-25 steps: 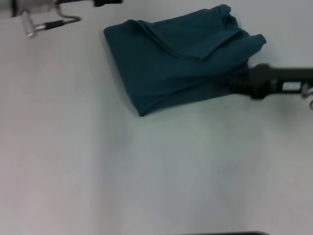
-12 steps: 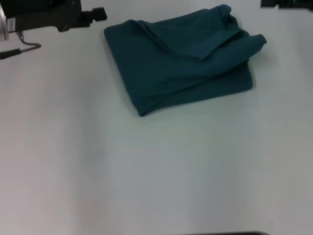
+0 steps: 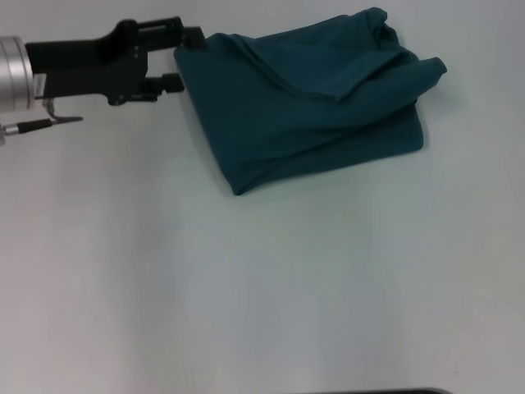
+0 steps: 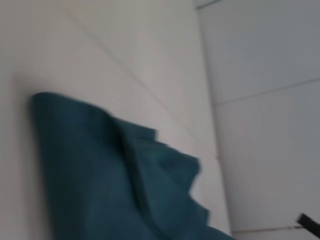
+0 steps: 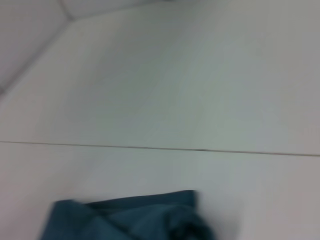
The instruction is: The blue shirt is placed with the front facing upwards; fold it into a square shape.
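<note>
While the dark teal-blue cotton shirt (image 3: 308, 103) lies folded into a rough, rumpled square at the far middle of the pale table (image 3: 262, 287), the black left gripper (image 3: 190, 59) is seen just beside its far left corner, fingers parted, apparently not touching the cloth. No right gripper is seen.

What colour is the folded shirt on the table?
Dark teal-blue, plain on the faces showing; the shirt shows best in the head view.

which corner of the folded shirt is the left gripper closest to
The far left corner of the blue shirt: the left gripper sits right beside it; the other corners lie well away.
</note>
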